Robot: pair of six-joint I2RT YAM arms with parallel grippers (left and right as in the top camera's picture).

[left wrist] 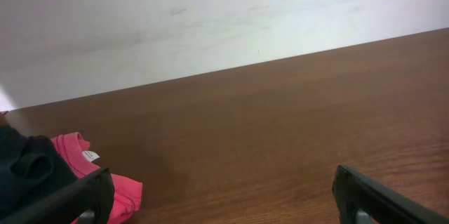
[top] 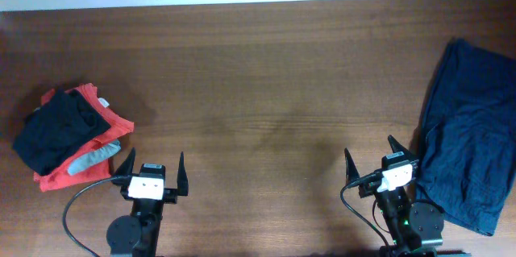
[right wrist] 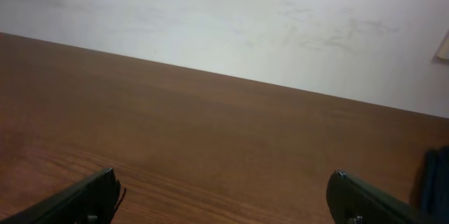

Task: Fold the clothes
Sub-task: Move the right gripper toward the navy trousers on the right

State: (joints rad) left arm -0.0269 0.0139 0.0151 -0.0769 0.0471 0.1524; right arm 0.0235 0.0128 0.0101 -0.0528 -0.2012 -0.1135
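Observation:
The dark navy-blue clothes [top: 469, 132] lie spread flat at the table's right edge in the overhead view. A sliver of them shows at the right edge of the right wrist view [right wrist: 438, 178]. My right gripper [top: 372, 157] is open and empty, just left of the garment's lower part and apart from it. Its fingertips show in the right wrist view [right wrist: 223, 194]. My left gripper [top: 153, 165] is open and empty near the front left of the table, and shows in the left wrist view [left wrist: 223, 196].
A pile of folded garments sits at the left: a black one [top: 55, 130] on a red-orange one [top: 103, 114] and a grey one [top: 90, 160]. The red-orange one shows in the left wrist view [left wrist: 105, 178]. The wooden table [top: 258, 72] ends at a white wall.

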